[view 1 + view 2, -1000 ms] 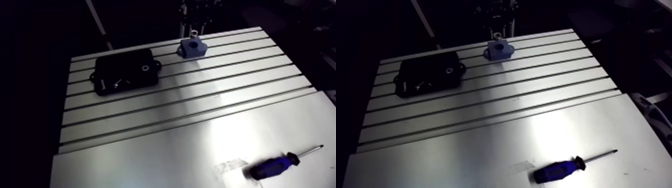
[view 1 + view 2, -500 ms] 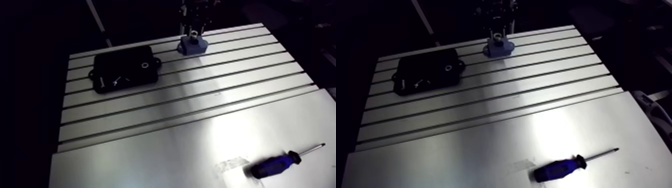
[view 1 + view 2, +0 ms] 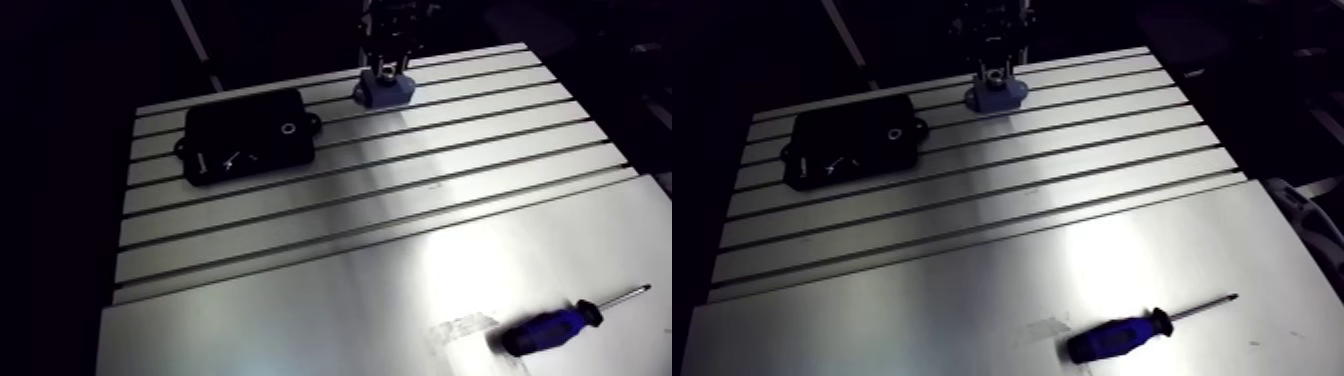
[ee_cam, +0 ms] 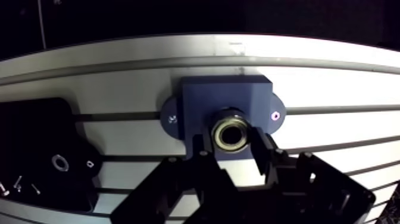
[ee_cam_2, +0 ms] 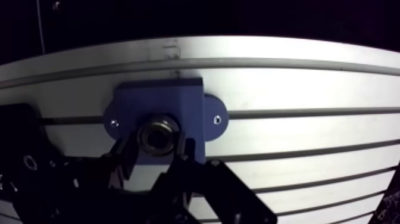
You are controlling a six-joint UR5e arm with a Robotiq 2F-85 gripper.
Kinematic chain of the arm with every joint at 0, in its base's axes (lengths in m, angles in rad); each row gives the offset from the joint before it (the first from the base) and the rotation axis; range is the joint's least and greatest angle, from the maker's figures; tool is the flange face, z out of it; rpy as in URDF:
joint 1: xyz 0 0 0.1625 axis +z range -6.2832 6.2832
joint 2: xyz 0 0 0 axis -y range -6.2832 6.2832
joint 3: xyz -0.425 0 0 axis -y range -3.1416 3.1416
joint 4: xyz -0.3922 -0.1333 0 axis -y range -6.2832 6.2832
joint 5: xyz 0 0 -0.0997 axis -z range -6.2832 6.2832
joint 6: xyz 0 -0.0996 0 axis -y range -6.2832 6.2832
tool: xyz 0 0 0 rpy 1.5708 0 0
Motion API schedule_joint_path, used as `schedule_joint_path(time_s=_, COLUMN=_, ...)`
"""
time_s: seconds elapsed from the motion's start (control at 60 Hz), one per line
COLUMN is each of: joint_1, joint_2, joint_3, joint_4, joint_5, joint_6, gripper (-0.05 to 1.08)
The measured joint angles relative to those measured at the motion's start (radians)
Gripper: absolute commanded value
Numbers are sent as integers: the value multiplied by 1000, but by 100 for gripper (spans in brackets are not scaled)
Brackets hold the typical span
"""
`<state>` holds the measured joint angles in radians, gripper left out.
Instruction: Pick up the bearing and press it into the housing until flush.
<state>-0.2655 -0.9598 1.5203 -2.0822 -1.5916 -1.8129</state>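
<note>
- The claw (image 4: pixel 231 142) comes down over the far edge of the desk (image 3: pixel 400 210), its two dark fingers (image 4: pixel 262 152) set narrow and clamped on the bearing (image 4: pixel 231 134), one on each side of it
- The bearing is a small metal ring with a bright inner race, held right at the round bore in the middle of the blue housing (image 4: pixel 196 101); its rim looks to stand a little above the housing's top face
- The housing sits flat on the desk over one of the slots, with a rounded ear at each side and a small hole in each ear
- To one side of the housing, apart from it, lies a black tray (image 3: pixel 250 150) holding a washer (image 3: pixel 290 128) and a few small screws (image 3: pixel 232 160)
- A screwdriver (image 3: pixel 560 328) with a blue and black handle lies on the smooth near part of the desk, well apart from the housing and the tray
</note>
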Motion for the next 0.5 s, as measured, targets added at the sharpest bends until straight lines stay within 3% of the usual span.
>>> schedule_joint_path(time_s=0.5, joint_1=-3, joint_2=8, joint_3=2, joint_4=-15, joint_5=-2, joint_6=-2, gripper=60)
